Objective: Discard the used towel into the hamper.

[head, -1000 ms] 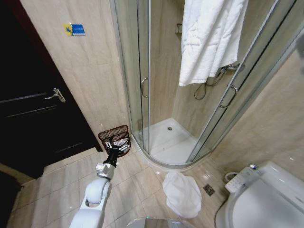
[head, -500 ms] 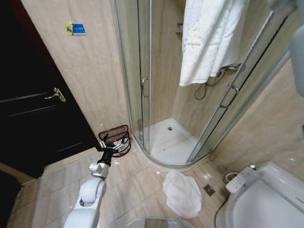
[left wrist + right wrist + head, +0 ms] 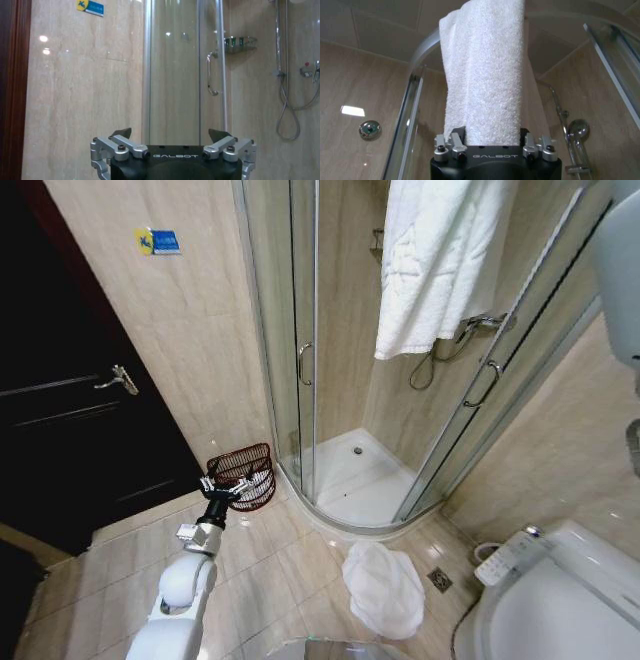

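In the head view the left gripper (image 3: 226, 489), its fingers spread apart with nothing between them, reaches out at the near rim of the small round dark red-brown open-weave wire hamper (image 3: 243, 476), which stands on the tiled floor just beyond it against the curved glass shower enclosure (image 3: 300, 350), while a crumpled white towel on the floor (image 3: 384, 587) lies well off to its right by the white toilet (image 3: 560, 600). In the left wrist view the left gripper (image 3: 170, 137) stands wide and empty, facing the beige wall and the glass shower door (image 3: 185, 71) ahead. In the right wrist view the right gripper (image 3: 492, 137) is closing around the lower end of a thick white hanging towel (image 3: 485, 71) that rises straight up from between its fingers.
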### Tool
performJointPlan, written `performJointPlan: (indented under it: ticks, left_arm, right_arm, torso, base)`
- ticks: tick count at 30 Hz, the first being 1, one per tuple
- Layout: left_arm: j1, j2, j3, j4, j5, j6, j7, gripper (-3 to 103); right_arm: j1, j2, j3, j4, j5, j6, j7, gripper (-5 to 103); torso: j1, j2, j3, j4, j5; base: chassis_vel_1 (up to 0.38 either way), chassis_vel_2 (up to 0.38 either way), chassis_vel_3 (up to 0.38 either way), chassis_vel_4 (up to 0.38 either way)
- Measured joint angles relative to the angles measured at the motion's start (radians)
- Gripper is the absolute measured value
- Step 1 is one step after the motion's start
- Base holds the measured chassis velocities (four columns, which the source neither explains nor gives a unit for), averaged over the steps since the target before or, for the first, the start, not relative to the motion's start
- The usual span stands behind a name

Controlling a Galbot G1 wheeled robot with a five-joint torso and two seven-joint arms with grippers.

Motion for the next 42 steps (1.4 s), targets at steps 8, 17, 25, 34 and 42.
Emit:
performJointPlan:
  ticks: [8, 17, 25, 34, 42]
  left_arm:
    - [-0.002, -0.003, -0.003, 0.001, 0.0, -0.001, 0.0, 100]
    - [0.004, -0.003, -0.006, 0.008, 0.0, -0.014, 0.0, 100]
    - [0.011, -0.006, 0.001, 0.007, 0.005, -0.017, 0.001, 100]
    - [0.013, -0.022, 0.014, 0.006, 0.021, -0.021, 0.001, 100]
    - [0.013, -0.027, 0.025, 0.008, 0.031, -0.022, 0.001, 100]
  right_arm:
    - [-0.011, -0.003, 0.002, 0.004, 0.0, 0.005, -0.011, 43]
    - [-0.042, -0.05, 0.009, 0.034, 0.01, 0.006, -0.028, 19]
    - [-0.147, -0.154, 0.029, 0.147, 0.043, 0.009, -0.026, 6]
    - [-0.459, -0.249, 0.193, 0.328, 0.044, 0.013, -0.033, 6]
    - [-0.898, -0.32, 0.425, 0.509, 0.01, 0.029, -0.03, 6]
  torso:
    - [0.0, 0.0, 0.0, 0.0001, -0.0003]
    - [0.0, 0.0, 0.0, 0.0001, -0.0003]
    - [0.0, 0.0, 0.0, 0.0002, -0.0003]
    - [0.0, 0.0, 0.0, 0.0003, -0.0005]
    - [0.0, 0.0, 0.0, -0.0004, 0.0004]
  base:
    - [0.0, 0.0, 0.0, 0.0]
    - [0.0, 0.0, 0.0, 0.0]
    - [0.0, 0.0, 0.0, 0.0]
    - [0.0, 0.0, 0.0, 0.0]
    - [0.0, 0.0, 0.0, 0.0]
